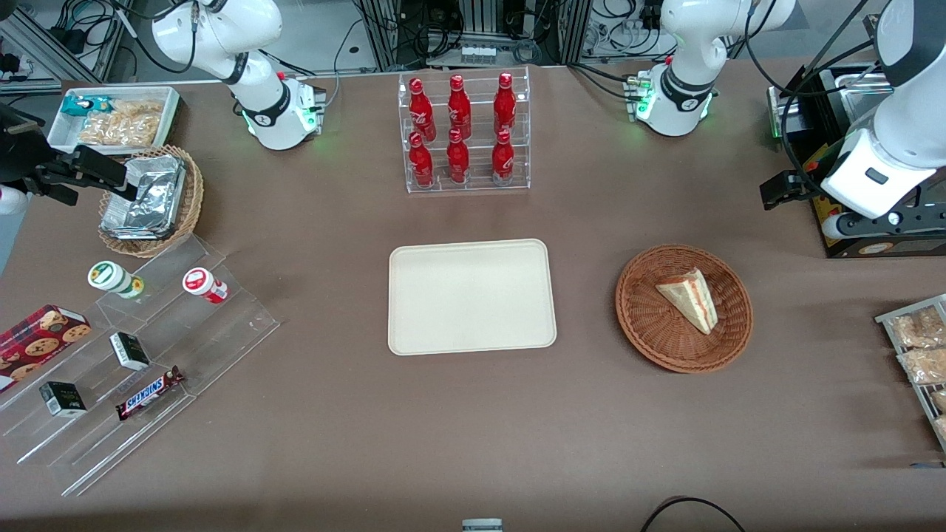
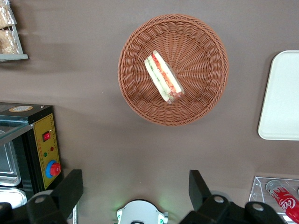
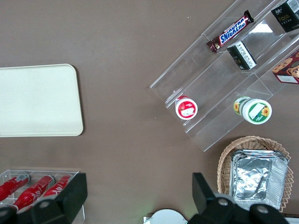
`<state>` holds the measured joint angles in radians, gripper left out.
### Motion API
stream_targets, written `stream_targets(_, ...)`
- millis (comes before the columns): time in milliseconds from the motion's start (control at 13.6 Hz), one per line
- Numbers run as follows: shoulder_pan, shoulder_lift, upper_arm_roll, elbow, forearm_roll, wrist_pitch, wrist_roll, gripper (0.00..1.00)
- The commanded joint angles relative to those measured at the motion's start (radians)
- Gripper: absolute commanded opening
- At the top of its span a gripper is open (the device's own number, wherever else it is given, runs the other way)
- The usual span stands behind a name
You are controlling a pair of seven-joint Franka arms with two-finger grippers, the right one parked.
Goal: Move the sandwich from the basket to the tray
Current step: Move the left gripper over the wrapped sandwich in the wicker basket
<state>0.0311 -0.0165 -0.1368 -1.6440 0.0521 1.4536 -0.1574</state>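
Note:
The sandwich (image 1: 691, 299) is a pale triangular wedge with pink, red and green filling, lying in the reddish-brown wicker basket (image 1: 643, 325) toward the working arm's end of the table. It also shows in the left wrist view (image 2: 163, 77), inside the basket (image 2: 205, 56). The cream tray (image 1: 471, 295) lies bare at the table's middle, beside the basket; its edge shows in the left wrist view (image 2: 282, 95). My left gripper (image 1: 785, 189) hangs open and empty high above the table, farther from the front camera than the basket. In the wrist view the gripper (image 2: 135, 189) has its fingers wide apart.
A clear rack of red bottles (image 1: 462, 133) stands farther from the front camera than the tray. A black appliance with a yellow panel (image 2: 32, 149) sits under the working arm. A wire rack of snack packets (image 1: 920, 355) is at the working arm's table end. A stepped acrylic shelf (image 1: 140, 355) and a tan basket of foil packets (image 1: 151, 199) lie toward the parked arm's end.

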Motion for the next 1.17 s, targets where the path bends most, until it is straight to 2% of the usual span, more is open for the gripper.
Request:
stream_targets(0,0.007,-0.011,-0.02,0.01,0.0,-0.019,0.013,1.0)
stream_targets(294,0.01,0.024,-0.018,-0.031,-0.028,-0.033,0.012,1.0)
stream_targets(514,0.009,0.059,-0.018,-0.095,-0.026,0.031,0.012,1.0)
stream_targets(1101,-0.01,0.033,-0.017,-0.468,-0.02,0.479,-0.004,1.0)
